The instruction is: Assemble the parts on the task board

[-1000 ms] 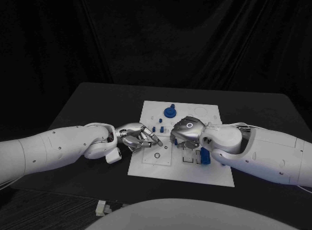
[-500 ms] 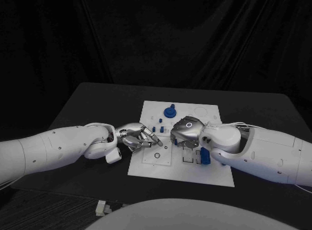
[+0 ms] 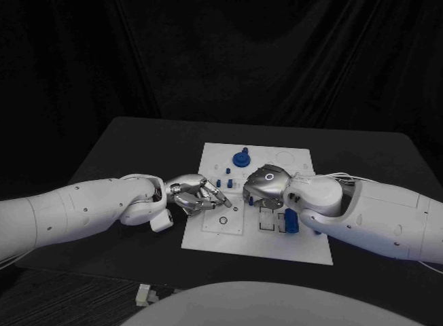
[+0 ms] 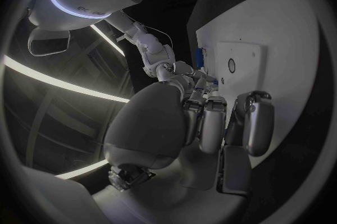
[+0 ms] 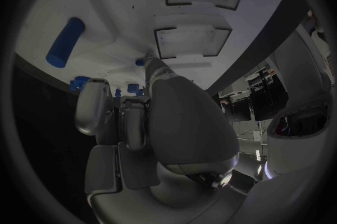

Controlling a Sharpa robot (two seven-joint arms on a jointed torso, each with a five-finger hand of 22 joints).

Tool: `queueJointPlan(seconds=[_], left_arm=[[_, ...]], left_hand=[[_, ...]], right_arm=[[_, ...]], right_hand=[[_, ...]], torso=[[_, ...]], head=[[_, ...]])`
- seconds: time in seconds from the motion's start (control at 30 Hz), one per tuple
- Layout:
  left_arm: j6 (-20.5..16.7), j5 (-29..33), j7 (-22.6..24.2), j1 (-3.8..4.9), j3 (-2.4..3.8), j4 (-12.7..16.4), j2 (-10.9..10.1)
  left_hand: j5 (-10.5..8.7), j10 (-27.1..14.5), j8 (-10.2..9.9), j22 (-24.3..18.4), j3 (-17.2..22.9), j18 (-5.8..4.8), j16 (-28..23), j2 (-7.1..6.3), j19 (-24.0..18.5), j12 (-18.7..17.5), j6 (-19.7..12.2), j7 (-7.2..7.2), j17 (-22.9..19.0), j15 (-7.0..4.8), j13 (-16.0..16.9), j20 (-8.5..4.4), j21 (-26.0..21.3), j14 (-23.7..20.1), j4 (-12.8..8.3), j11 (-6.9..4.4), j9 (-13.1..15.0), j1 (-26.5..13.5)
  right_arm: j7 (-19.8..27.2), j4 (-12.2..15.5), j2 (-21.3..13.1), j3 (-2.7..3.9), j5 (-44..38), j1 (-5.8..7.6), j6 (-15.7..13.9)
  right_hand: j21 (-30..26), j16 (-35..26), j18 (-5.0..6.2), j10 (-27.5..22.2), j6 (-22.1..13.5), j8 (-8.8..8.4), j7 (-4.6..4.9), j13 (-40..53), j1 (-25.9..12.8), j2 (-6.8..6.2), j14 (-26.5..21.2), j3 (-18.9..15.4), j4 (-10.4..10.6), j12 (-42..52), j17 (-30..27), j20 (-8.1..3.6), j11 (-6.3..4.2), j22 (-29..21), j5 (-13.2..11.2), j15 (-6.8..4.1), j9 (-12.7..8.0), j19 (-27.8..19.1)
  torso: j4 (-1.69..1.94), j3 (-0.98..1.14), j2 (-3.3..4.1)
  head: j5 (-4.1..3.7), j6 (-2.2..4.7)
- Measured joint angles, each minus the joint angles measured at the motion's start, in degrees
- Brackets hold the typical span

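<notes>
The white task board (image 3: 243, 234) lies in the middle of the black table. My left hand (image 3: 196, 193) hovers at the board's left edge with its fingers (image 4: 210, 126) curled in and nothing seen in them. My right hand (image 3: 266, 187) sits over the board's middle, fingers curled. One fingertip (image 5: 156, 69) reaches down to the board beside a small blue bit (image 5: 142, 61), and whether it pinches that bit is hidden. A round blue part with a knob (image 3: 241, 159) stands at the far end, and small blue pegs (image 3: 226, 181) stand between the hands. A blue block (image 3: 290, 221) stands near my right forearm.
A blue cylinder (image 5: 64, 43) lies on the board beside two rectangular recesses (image 5: 191, 41). A black ring mark (image 3: 223, 221) lies on the board's near left. Bare black table (image 3: 123, 146) extends to the left and far side, and a small white object (image 3: 143, 293) lies on the floor beyond the near edge.
</notes>
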Motion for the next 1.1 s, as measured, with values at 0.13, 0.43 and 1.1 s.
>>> queueJointPlan(seconds=[0.13,0.43,1.1], left_arm=[[0.0,0.0,0.0,0.00,0.00,0.0,0.0],[0.1,0.0,0.0,-0.02,0.00,-0.1,0.1],[0.2,0.0,0.0,-0.05,0.00,-0.2,0.1]], left_hand=[[0.00,0.0,0.0,0.0,0.0,0.00,0.0,0.00,0.0,0.0,0.0,0.00,0.0,0.00,0.0,0.00,0.0,0.0,0.0,0.00,0.0,0.0],[0.00,0.0,0.0,0.0,0.0,0.00,0.0,0.00,-0.2,0.0,0.0,0.00,0.0,0.00,0.0,0.20,-0.2,0.0,0.0,0.00,0.0,0.0],[0.00,0.0,0.0,0.0,0.0,0.00,0.0,0.00,-0.2,0.0,0.0,0.00,0.0,0.00,0.0,0.20,-0.2,0.0,0.0,0.00,0.0,0.0]], right_arm=[[0.0,-0.2,0.1,0.00,0.0,0.00,0.1],[0.1,-0.6,0.4,0.08,0.0,0.00,0.4],[0.5,-1.6,1.0,0.21,0.0,0.05,0.4]], right_hand=[[0.0,0.0,-0.01,0.0,0.0,0.00,0.00,0.0,0.0,0.00,0.0,0.0,0.0,0.0,0.0,0.00,0.00,0.0,-0.1,0.00,-0.1,0.0],[0.0,0.0,0.00,0.0,0.0,0.00,0.00,0.0,0.0,0.00,0.0,0.0,0.0,0.0,0.0,0.00,0.00,0.0,-0.8,0.00,-0.2,0.0],[0.1,0.0,0.00,0.0,4.5,1.24,0.18,0.0,-1.5,1.53,0.0,-0.2,-0.5,0.0,0.0,0.00,0.00,0.0,0.2,0.00,-0.2,0.0]], torso=[[0.00,0.00,0.00],[0.00,0.00,-0.01],[0.00,0.00,0.00]], head=[[0.00,0.00],[0.07,0.00],[0.22,0.00]])
